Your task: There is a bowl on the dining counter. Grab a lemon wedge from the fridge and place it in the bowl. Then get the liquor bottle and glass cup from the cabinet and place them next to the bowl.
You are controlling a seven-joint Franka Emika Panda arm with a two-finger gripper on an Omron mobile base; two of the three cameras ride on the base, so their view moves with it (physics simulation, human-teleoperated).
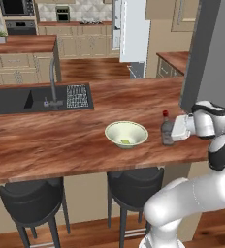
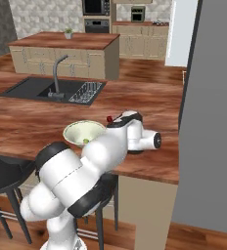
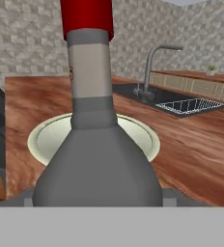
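Between the wide-spread fingers of the gripper [image 1: 169,133]: small dark grey-brown liquor bottle [image 1: 167,130] with red cap, upright on the reddish-brown wood-grain dining counter [image 1: 61,135]; contact unclear. Just beside, pale greenish-white shallow bowl [image 1: 126,133], lemon wedge [image 1: 125,142] seen from the left base, bottle-blocked from the hand.

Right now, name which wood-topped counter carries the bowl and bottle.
The long reddish-brown dining counter with the black sink; the other wooden counters behind carry neither.

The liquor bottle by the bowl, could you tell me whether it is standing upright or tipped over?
Upright. The liquor bottle stands on the dining counter beside the bowl, red cap on top; the hand view shows its neck rising straight.
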